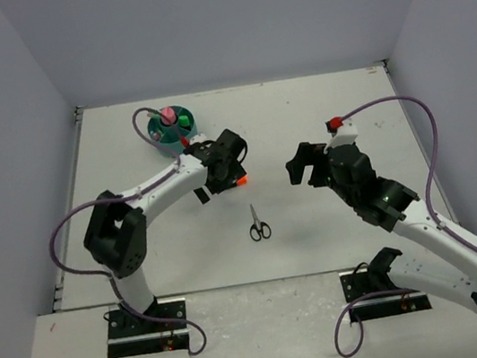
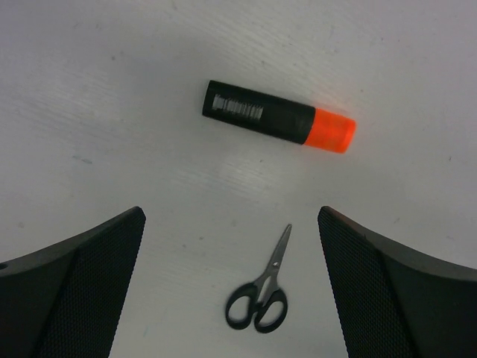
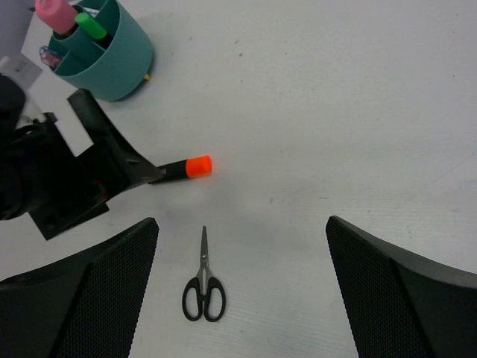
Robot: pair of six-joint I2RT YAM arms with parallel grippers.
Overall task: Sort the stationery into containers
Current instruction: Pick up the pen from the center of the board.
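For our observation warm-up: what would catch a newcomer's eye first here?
An orange-capped highlighter lies flat on the table by the open left hand. Black-handled scissors lie closed nearby at centre, and a teal organiser stands far left with a pink tube in it.

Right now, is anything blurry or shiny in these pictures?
Left wrist view: the orange-capped highlighter is sharp, with a soft bright patch on the table just below it. Right wrist view: the scissors look crisp. Top view: even light, only faint shadows.
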